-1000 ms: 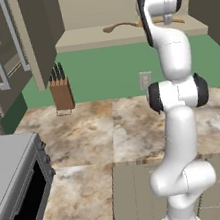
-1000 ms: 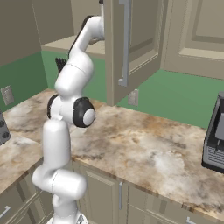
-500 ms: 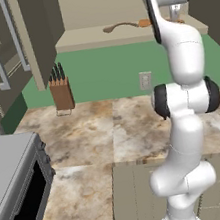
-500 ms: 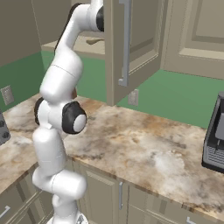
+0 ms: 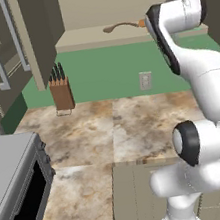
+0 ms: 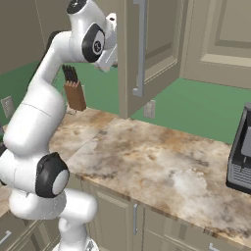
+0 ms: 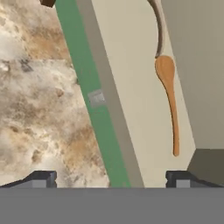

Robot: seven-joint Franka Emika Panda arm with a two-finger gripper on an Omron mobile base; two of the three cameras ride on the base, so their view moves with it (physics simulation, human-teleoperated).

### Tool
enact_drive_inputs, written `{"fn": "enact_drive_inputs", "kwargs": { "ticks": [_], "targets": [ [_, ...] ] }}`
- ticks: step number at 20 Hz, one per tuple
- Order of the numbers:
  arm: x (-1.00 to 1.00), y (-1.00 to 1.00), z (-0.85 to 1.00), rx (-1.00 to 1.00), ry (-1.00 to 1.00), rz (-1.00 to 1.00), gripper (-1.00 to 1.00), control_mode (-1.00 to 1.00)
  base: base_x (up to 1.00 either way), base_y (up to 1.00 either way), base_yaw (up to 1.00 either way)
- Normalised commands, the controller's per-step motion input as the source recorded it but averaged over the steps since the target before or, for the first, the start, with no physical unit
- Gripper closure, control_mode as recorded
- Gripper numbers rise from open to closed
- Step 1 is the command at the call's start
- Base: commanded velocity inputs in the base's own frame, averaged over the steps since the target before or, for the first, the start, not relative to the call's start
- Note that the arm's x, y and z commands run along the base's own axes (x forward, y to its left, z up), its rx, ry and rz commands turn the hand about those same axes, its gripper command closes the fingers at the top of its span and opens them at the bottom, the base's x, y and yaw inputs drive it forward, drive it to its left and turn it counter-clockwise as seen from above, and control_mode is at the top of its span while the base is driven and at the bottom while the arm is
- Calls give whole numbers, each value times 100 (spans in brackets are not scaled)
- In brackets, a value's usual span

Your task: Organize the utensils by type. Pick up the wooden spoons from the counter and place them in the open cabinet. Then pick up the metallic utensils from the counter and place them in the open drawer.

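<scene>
Looking from the hand camera, the tool (image 7: 111, 177) stands released, its two dark finger tips wide apart at the bottom of the picture with nothing between them. Beyond it lies the plain beige inner shelf of the cabinet (image 7: 131, 65), and two wooden spoons rest there. The orange-brown wooden spoon (image 7: 168, 103) lies flat, its oval bowl toward the top of the picture and its slim handle running down toward the tool. The darker wooden spoon (image 7: 157, 26) lies above it — its curved handle ends just beside the bowl of the orange one, perhaps touching it; I cannot tell for sure.

In the left base view the arm reaches up high to the shelf, and the brown spoon is seen there, with a small orange part of the other one at the edge of the arm. The marbled surface (image 5: 135, 128) is below, well apart from the tool. A knife block (image 5: 61, 92) stands on it against the green wall, near a white outlet (image 5: 145, 80). A grey toaster oven is at the lower left. In the right base view a cabinet door (image 6: 147, 54) with a silver bar handle hangs open beside the arm, and a dark appliance (image 6: 240, 152) sits at the right on the surface.
</scene>
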Motion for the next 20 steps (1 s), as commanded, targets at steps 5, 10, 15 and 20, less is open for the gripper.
{"fn": "enact_drive_inputs", "kwargs": {
  "ticks": [5,10,15,20],
  "targets": [
    [-67,48,-76,1,-14,-21,-100,-100,0,0,0],
    [-55,16,-26,16,20,-27,-100,-100,0,0,0],
    [-27,26,-47,15,2,-30,-100,-100,0,0,0],
    [-9,22,-52,23,0,-27,-100,-100,0,0,0]
  ]
}}
